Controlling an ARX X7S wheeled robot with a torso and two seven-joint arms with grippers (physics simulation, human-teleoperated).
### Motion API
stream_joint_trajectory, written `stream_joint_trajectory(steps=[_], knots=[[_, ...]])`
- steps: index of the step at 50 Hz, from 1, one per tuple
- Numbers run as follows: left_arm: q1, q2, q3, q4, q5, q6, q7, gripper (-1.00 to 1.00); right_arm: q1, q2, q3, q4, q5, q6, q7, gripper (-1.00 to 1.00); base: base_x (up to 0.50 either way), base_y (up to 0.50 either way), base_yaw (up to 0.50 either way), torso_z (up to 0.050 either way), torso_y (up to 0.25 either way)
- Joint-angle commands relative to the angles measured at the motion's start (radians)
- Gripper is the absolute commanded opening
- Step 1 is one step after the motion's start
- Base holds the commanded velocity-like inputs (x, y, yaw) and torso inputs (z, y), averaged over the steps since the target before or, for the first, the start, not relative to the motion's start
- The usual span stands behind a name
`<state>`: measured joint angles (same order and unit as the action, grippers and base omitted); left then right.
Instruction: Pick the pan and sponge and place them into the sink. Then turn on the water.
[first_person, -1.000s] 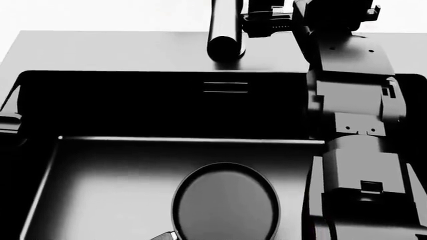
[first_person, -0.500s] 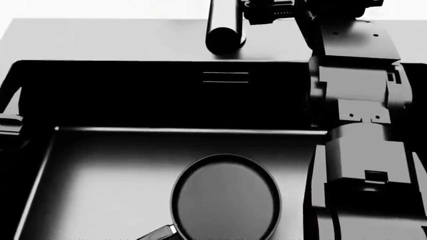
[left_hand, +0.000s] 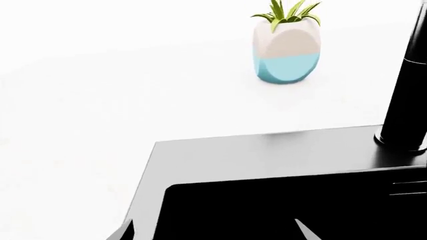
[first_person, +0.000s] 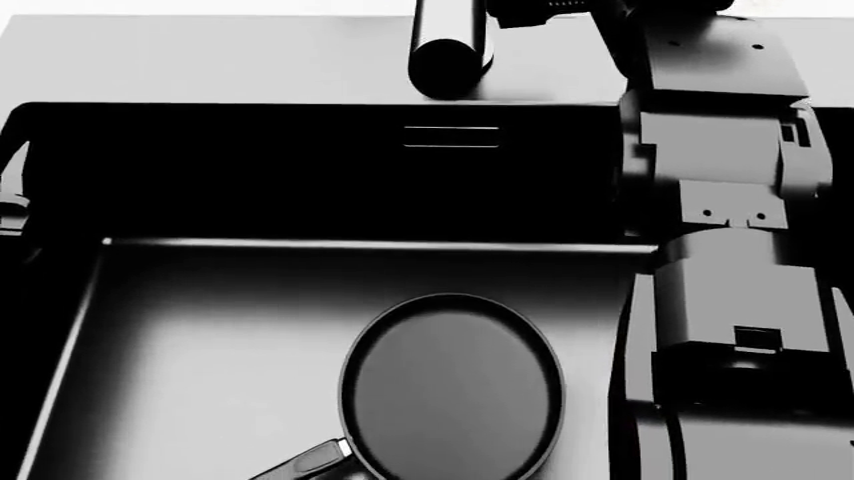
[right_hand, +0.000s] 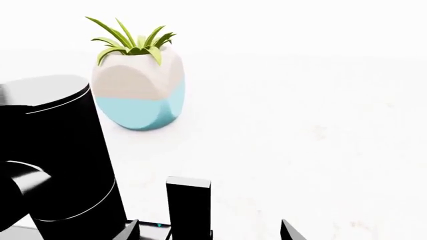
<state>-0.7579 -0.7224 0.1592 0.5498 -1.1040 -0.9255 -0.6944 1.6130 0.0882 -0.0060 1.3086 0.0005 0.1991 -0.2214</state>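
The black pan (first_person: 451, 385) lies flat on the floor of the sink (first_person: 267, 60), with its handle (first_person: 307, 462) pointing to the near left. The sponge is out of view. My right arm (first_person: 721, 200) reaches over the basin's right side to the back rim beside the faucet spout (first_person: 450, 45). My right gripper (right_hand: 210, 232) is open, and an upright black faucet lever (right_hand: 189, 205) stands between its fingertips, closer to one. My left gripper (left_hand: 213, 232) is open and holds nothing. It hovers over the sink's back left corner (left_hand: 267, 155).
A white and blue plant pot (left_hand: 287, 55) (right_hand: 137, 85) stands on the white counter behind the sink. The thick black faucet body (right_hand: 60, 155) (left_hand: 407, 100) rises from the back rim. An overflow slot (first_person: 451, 137) marks the basin's back wall.
The head view has shifted, so the sink and faucet sit higher in the picture and more of the pan and its handle shows. The right arm still reaches to the faucet.
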Motion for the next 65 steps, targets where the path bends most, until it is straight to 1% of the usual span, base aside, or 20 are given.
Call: stream_joint_trajectory(steps=[1,6,11,15,18,21,27,30,36,49,52,57,65], knots=[[-0.175,0.008,0.016,-0.067,-0.059,-0.085,-0.009,1.0,0.016,-0.004,-0.006,0.0,0.0,0.01,-0.002,1.0,0.0,0.0,0.0,0.0,0.0],[-0.275,0.023,0.044,-0.148,-0.061,-0.121,0.014,1.0,0.018,-0.006,-0.004,0.0,0.003,0.011,-0.001,1.0,0.0,0.0,0.0,0.0,0.0],[-0.313,0.025,0.062,-0.177,-0.063,-0.143,0.027,1.0,0.025,-0.009,-0.006,0.0,0.001,0.009,-0.001,1.0,0.0,0.0,0.0,0.0,0.0],[-0.302,0.013,0.054,-0.171,-0.068,-0.141,0.03,1.0,0.033,-0.01,-0.007,0.0,0.001,0.012,-0.001,1.0,0.0,0.0,0.0,0.0,0.0],[-0.306,0.023,0.066,-0.18,-0.053,-0.135,0.032,1.0,0.038,-0.009,-0.008,0.0,0.0,0.009,0.005,1.0,0.0,0.0,0.0,0.0,0.0],[-0.297,0.008,0.072,-0.165,-0.038,-0.122,0.053,1.0,0.039,-0.009,-0.008,0.0,0.001,0.006,0.01,1.0,0.0,0.0,0.0,0.0,0.0],[-0.3,0.011,0.084,-0.167,-0.024,-0.12,0.053,1.0,0.048,-0.008,-0.007,0.0,0.002,0.012,0.013,1.0,0.0,0.0,0.0,0.0,0.0],[-0.293,-0.008,0.074,-0.151,-0.04,-0.126,0.054,1.0,0.046,-0.008,-0.007,0.0,0.002,0.012,0.014,1.0,0.0,0.0,0.0,0.0,0.0],[-0.292,0.004,0.083,-0.166,-0.029,-0.119,0.055,1.0,0.047,-0.007,-0.005,0.0,0.004,0.016,0.014,1.0,0.0,0.0,0.0,0.0,0.0],[-0.286,-0.002,0.085,-0.16,-0.026,-0.113,0.054,1.0,0.053,-0.012,-0.007,0.0,0.002,0.016,0.009,1.0,0.0,0.0,0.0,0.003,-0.136],[-0.279,-0.014,0.074,-0.152,-0.037,-0.114,0.053,1.0,0.066,-0.011,-0.008,0.0,0.001,0.02,0.008,1.0,0.0,0.0,0.0,0.004,-0.093],[-0.284,0.005,0.087,-0.16,-0.02,-0.102,0.052,1.0,0.077,-0.01,-0.006,0.0,0.003,0.016,0.01,1.0,0.0,0.0,0.0,0.004,-0.028],[-0.283,-0.015,0.081,-0.142,-0.036,-0.113,0.053,1.0,0.084,-0.01,-0.002,0.0,0.004,0.018,0.015,1.0,0.0,0.0,0.0,0.004,-0.006]])
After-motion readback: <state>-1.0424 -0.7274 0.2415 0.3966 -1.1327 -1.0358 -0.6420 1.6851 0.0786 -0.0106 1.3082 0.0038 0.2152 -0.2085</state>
